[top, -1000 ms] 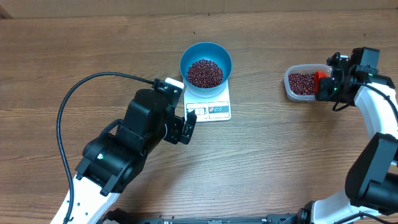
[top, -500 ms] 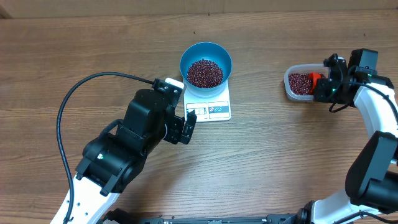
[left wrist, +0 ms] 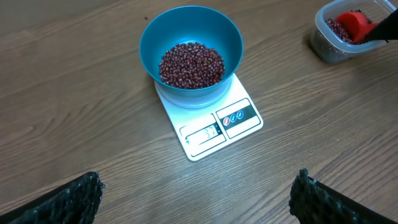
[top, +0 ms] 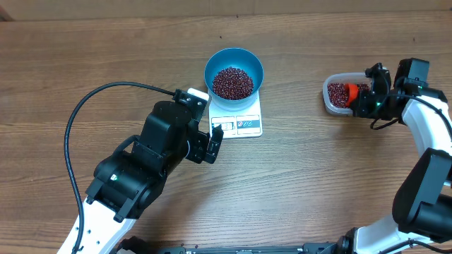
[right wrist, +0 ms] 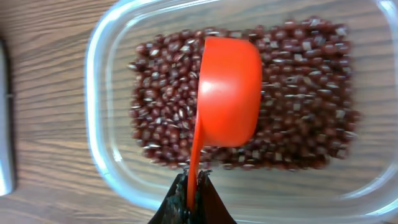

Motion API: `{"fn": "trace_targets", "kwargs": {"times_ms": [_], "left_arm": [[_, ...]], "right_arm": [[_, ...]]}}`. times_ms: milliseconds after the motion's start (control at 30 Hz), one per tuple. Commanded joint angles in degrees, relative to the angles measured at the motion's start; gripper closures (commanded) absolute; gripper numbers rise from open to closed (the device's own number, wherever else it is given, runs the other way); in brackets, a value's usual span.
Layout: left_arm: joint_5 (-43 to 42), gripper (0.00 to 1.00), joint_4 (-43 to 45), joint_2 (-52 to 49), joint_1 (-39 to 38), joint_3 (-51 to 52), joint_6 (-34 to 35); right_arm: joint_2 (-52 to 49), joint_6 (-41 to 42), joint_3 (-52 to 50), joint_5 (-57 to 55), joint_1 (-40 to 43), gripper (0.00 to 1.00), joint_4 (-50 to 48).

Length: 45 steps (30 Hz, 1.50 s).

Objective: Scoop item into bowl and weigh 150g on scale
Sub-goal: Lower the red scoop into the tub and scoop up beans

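The blue bowl point(top: 212, 67) stands on the white scale point(top: 240, 125) and holds a heap of dark red-brown beans point(top: 232, 82). In the left wrist view the bowl point(left wrist: 151, 43), its beans point(left wrist: 191, 64) and the scale point(left wrist: 214, 127) lie ahead of my left gripper point(left wrist: 196, 190). That gripper is open and empty, and sits just near of the scale point(top: 215, 143). My right gripper point(right wrist: 192, 194) is shut on the thin handle of the red-orange scoop point(right wrist: 229, 93). The scoop's cup is tipped on its side over the beans point(right wrist: 161, 106) in the clear tub point(right wrist: 102, 93).
The clear tub point(top: 329, 99) sits at the right of the wooden table, with the right arm point(top: 424, 127) reaching in from its right. A black cable point(top: 92, 106) loops over the table at the left. One stray bean point(top: 221, 38) lies beyond the bowl.
My right gripper has carried the scoop leftward from the tub's right edge to over the beans in the tub. The left arm, bowl and scale have not moved.
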<state>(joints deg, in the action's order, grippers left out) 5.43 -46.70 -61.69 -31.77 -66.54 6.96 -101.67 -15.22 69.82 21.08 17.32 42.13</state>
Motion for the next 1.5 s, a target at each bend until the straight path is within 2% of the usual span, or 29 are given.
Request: {"fn": "trace_targets", "kwargs": {"times_ms": [0, 300, 733, 1467], "left_arm": [[0.7, 0.00, 0.2, -0.2, 0.3, -0.7, 0.1], [0.7, 0.00, 0.2, -0.2, 0.3, -0.7, 0.1], [0.7, 0.00, 0.2, -0.2, 0.3, -0.7, 0.1], [0.7, 0.00, 0.2, -0.2, 0.3, -0.7, 0.1]], "right_arm": [[-0.7, -0.2, -1.4, 5.2, -0.4, 0.96, 0.6], [-0.7, 0.2, -1.4, 5.2, -0.4, 0.96, 1.1], [-1.6, 7.9, -1.4, 8.1, -0.4, 0.96, 1.1], [-4.2, 8.2, -1.4, 10.9, 0.8, 0.96, -1.0]]}}
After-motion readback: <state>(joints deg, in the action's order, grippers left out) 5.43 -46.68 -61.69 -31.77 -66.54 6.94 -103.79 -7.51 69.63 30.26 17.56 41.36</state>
